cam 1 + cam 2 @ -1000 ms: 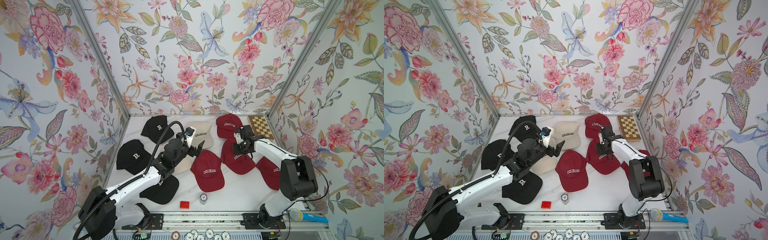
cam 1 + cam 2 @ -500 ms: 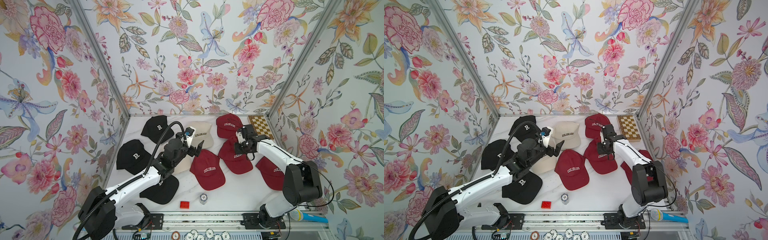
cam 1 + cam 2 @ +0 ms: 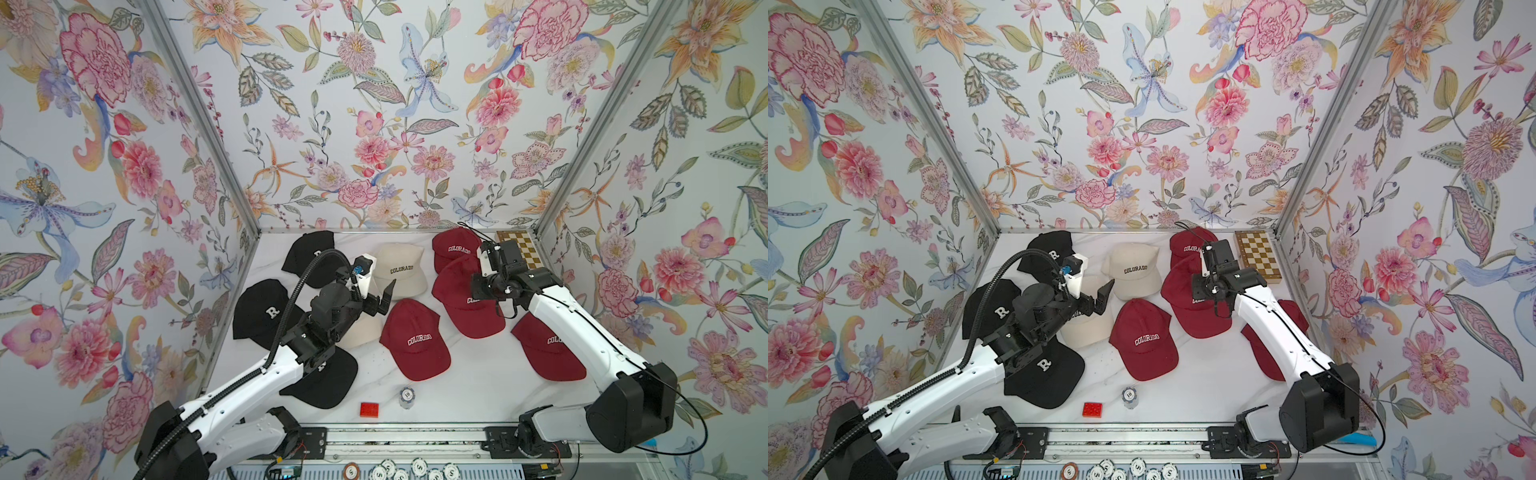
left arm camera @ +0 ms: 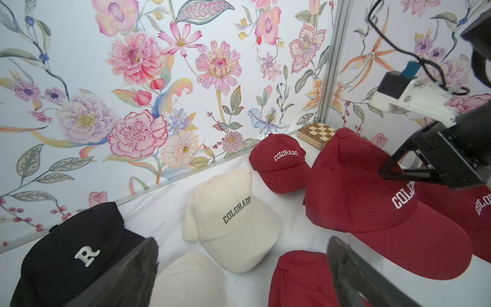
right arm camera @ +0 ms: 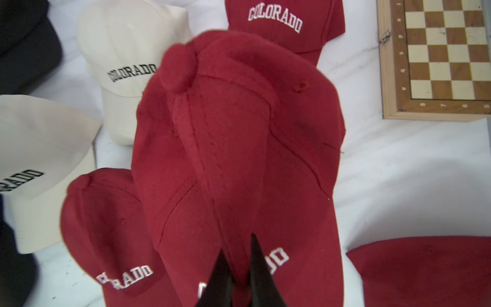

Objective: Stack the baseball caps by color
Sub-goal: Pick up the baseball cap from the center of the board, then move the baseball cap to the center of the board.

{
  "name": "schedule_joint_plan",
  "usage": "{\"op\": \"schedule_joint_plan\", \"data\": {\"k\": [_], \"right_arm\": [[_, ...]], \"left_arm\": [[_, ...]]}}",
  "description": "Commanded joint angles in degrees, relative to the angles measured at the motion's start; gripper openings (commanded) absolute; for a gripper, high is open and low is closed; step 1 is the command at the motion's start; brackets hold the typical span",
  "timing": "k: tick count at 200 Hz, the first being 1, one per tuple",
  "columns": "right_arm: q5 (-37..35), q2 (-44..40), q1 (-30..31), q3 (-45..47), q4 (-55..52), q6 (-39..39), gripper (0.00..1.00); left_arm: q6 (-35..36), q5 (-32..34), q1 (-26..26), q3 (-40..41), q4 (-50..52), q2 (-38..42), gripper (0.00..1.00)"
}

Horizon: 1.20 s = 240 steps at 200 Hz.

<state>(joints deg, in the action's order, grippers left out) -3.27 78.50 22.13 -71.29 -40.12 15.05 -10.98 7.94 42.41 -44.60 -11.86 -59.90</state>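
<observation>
My right fingers (image 5: 256, 273) are clamped on a pinch of fabric at the front of the maroon cap (image 5: 239, 133). That keeps its crown hanging free, just in front of the far maroon cap (image 3: 453, 245), which I judge is the stack's base. My left fingers (image 4: 132, 273) stand wide apart above the near cream cap (image 4: 191, 279), ready for that colour.

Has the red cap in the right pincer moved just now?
Yes. The held maroon cap shifted toward the back wall, nearer the chessboard.
</observation>
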Motion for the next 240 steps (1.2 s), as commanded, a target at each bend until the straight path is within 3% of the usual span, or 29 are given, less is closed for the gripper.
{"op": "schedule_joint_plan", "data": {"k": [1, 68, 140, 240], "right_arm": [[0.7, -1.9, 3.8, -2.3, -1.5, 5.7, 0.12], [-3.3, -5.2, 17.4, -4.5, -7.0, 11.6, 0.13], [-12.9, -2.9, 31.2, -4.3, -15.0, 18.9, 0.14], [-16.6, 10.1, 33.1, -9.1, -16.5, 22.0, 0.14]], "left_arm": [[-4.2, 4.3, 0.5, 0.4, 7.3, 5.3, 1.0], [-6.5, 13.0, 0.5, 2.4, 18.8, 19.6, 1.0], [-7.3, 7.4, 0.4, 9.1, 17.6, 25.8, 1.0], [-7.5, 9.3, 0.4, 11.9, 21.6, 36.2, 1.0]]}}
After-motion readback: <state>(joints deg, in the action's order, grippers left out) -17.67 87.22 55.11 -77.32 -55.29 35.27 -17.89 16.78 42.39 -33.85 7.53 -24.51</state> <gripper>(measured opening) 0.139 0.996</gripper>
